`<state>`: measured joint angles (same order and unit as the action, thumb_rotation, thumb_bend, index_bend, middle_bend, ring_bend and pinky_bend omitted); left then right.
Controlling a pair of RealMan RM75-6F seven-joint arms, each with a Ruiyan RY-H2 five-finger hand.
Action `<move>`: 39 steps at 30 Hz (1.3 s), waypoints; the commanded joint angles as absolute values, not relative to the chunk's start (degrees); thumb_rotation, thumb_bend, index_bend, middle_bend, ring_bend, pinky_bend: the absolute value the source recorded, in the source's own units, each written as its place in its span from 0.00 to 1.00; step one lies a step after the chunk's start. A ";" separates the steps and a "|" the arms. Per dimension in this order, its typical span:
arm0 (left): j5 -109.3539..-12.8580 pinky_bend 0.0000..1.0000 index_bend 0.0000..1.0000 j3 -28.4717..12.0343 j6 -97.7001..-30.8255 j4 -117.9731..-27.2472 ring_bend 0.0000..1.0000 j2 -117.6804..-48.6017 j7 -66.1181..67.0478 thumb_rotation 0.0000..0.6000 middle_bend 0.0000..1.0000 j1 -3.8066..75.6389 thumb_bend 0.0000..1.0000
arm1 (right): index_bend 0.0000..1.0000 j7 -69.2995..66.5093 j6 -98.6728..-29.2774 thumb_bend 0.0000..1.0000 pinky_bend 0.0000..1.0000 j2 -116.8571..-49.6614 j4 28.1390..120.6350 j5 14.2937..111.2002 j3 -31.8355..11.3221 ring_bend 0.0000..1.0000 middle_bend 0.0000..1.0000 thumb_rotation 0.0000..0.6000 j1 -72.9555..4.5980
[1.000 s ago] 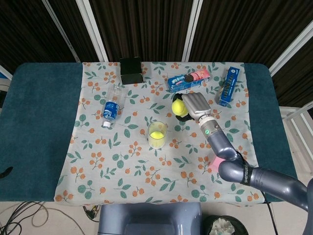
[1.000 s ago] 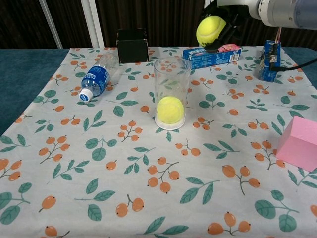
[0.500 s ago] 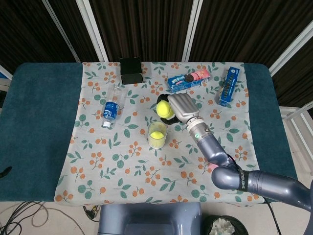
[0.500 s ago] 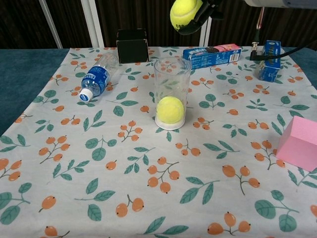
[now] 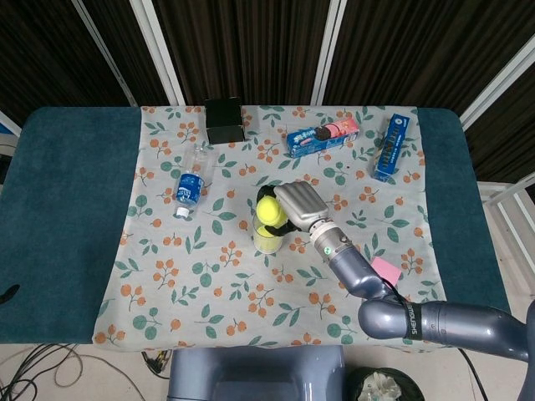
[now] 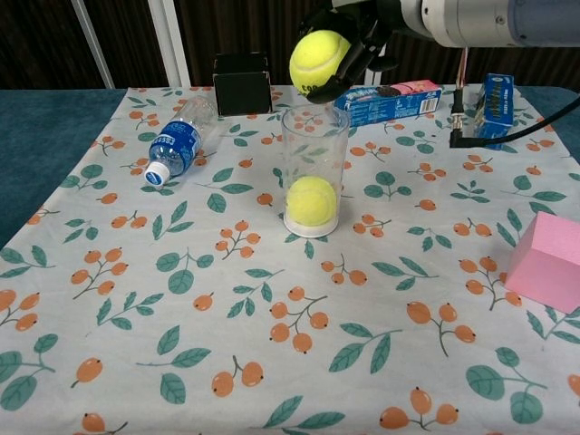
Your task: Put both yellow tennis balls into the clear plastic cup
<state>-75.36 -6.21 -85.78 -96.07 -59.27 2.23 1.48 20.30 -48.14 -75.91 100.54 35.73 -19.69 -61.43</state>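
Observation:
The clear plastic cup (image 6: 314,169) (image 5: 268,236) stands upright mid-cloth with one yellow tennis ball (image 6: 312,200) resting on its bottom. My right hand (image 6: 361,36) (image 5: 299,209) holds the second yellow tennis ball (image 6: 317,63) (image 5: 268,209) just above the cup's rim, fingers wrapped around it from the right. The held ball hangs directly over the cup's opening, apart from the rim in the chest view. Only a fingertip of my left hand shows, at the left edge of the head view.
A water bottle (image 6: 178,138) lies on its side at the left. A black box (image 6: 242,83) stands at the back. A blue cookie box (image 6: 387,100) and a blue carton (image 6: 494,111) sit back right. A pink block (image 6: 546,262) is at the right edge.
My right hand has carried the ball leftward, from back right of the cup to right over its opening. The ball inside the cup stays still.

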 commanded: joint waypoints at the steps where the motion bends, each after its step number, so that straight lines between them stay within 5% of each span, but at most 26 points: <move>1: -75.38 0.09 0.14 -6.22 -85.82 -96.05 0.00 -59.26 2.21 1.00 0.00 1.48 0.09 | 0.45 20.66 -47.95 0.61 0.92 -75.90 100.93 35.18 -19.00 0.47 0.43 1.00 -61.72; 12: -75.21 0.09 0.14 -6.22 -85.71 -96.09 0.00 -59.32 2.56 1.00 0.00 1.53 0.09 | 0.24 20.90 -47.04 0.40 0.95 -75.66 101.48 33.09 -17.04 0.20 0.22 1.00 -62.89; 24: -75.08 0.09 0.15 -6.26 -85.67 -96.05 0.00 -59.31 2.58 1.00 0.00 1.53 0.09 | 0.22 19.32 -48.36 0.37 0.98 -75.06 102.61 33.33 -17.38 0.18 0.19 1.00 -63.06; 31: -75.10 0.09 0.14 -6.30 -85.80 -96.06 0.00 -59.29 2.54 1.00 0.00 1.50 0.09 | 0.21 19.34 -55.37 0.37 1.00 -73.44 102.24 38.98 -17.79 0.16 0.18 1.00 -60.74; 32: -75.09 0.09 0.13 -6.31 -85.79 -96.03 0.00 -59.29 2.50 1.00 0.00 1.49 0.09 | 0.20 18.84 -56.30 0.37 0.97 -72.87 102.46 39.61 -17.78 0.15 0.18 1.00 -59.95; 36: -75.12 0.09 0.09 -6.30 -85.73 -95.98 0.00 -59.31 2.43 1.00 0.00 1.53 0.09 | 0.19 16.05 -59.69 0.37 0.12 -68.62 104.36 43.65 -17.04 0.15 0.17 1.00 -55.41; 39: -75.40 0.08 0.07 -6.28 -85.87 -95.99 0.00 -59.38 2.45 1.00 0.00 1.56 0.09 | 0.19 13.79 -63.04 0.37 0.06 -64.82 105.61 49.55 -14.96 0.15 0.17 1.00 -50.72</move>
<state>-75.37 -6.28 -85.84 -95.99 -59.36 2.45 1.55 16.07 -59.96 -68.16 104.21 44.97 -16.65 -54.61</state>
